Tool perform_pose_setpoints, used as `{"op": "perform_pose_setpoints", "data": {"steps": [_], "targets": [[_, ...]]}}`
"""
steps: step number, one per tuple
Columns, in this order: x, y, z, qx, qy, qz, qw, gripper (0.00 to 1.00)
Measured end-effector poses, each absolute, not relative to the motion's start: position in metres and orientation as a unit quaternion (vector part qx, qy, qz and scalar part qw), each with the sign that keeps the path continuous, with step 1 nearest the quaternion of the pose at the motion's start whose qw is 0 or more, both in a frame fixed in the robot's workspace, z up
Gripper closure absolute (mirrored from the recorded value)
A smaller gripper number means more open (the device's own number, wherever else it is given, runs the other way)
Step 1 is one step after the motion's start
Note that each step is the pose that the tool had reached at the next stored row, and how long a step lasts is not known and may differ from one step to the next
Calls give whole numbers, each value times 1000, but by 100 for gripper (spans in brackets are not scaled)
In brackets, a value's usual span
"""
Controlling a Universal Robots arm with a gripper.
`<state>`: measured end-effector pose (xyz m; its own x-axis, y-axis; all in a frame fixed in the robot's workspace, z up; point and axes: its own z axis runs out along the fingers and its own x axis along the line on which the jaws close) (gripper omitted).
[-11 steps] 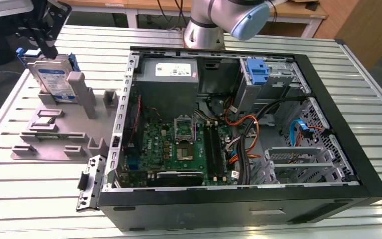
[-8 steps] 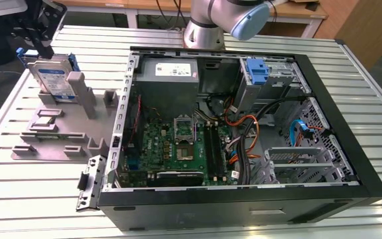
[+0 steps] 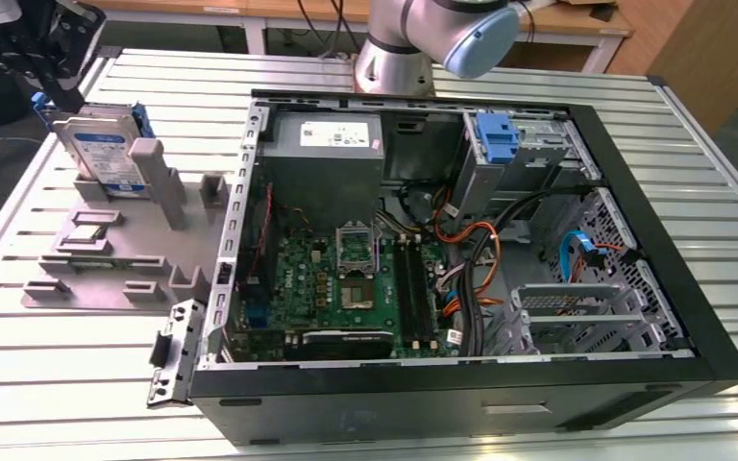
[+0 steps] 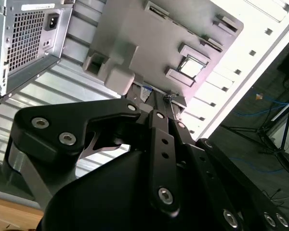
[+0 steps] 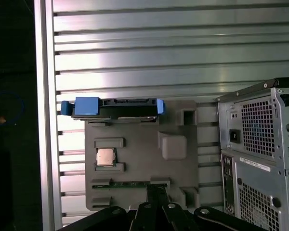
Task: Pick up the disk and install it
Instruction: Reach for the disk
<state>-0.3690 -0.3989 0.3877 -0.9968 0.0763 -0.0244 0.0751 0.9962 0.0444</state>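
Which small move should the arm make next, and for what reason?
Probably bring the gripper down over the disk: it stands on edge in the grey holder, ungrasped, and the gripper hangs right at the disk's top edge in the exterior view.

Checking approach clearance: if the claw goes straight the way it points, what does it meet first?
Probably the disk, standing upright in the grey fixture under the claw. Depth is unclear, so it might instead land on the fixture just beside it.
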Motion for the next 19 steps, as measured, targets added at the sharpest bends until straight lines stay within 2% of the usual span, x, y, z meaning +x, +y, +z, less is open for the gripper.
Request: {"op": "perform_pose_setpoints", "data": {"steps": [19], "targets": [[-399,-394,386,38,999,25,13,89]]}}
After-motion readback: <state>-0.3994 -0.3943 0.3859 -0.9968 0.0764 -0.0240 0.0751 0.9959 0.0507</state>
